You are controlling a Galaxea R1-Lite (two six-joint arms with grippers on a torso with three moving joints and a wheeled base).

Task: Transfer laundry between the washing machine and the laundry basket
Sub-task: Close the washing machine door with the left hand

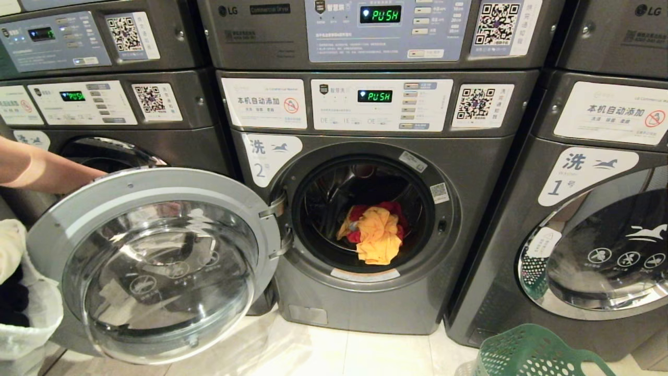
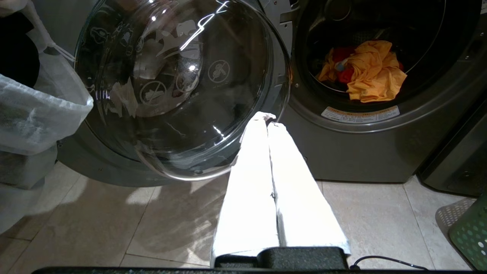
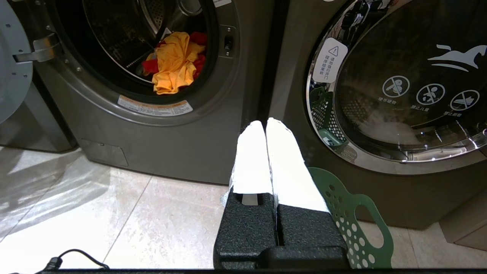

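The washing machine [image 1: 469,172] marked 2 stands straight ahead with its round glass door [image 1: 156,266] swung wide to the left. Orange and red laundry [image 1: 376,235] lies in the drum, also seen as laundry [image 2: 371,70] and laundry [image 3: 173,62] from the wrists. The green laundry basket [image 1: 527,355] sits on the floor at the lower right; its rim [image 3: 354,224] shows beside my right gripper. My left gripper [image 2: 267,120] is shut and empty, low before the open door. My right gripper [image 3: 265,123] is shut and empty, facing the gap between machines 2 and 1.
A person's arm [image 1: 42,169] reaches in at the left behind the open door. A white bag [image 1: 26,308] with clothes stands at the left edge. Machine 1 [image 1: 589,250] stands shut at the right. Dryers are stacked above. The floor is pale tile [image 1: 323,350].
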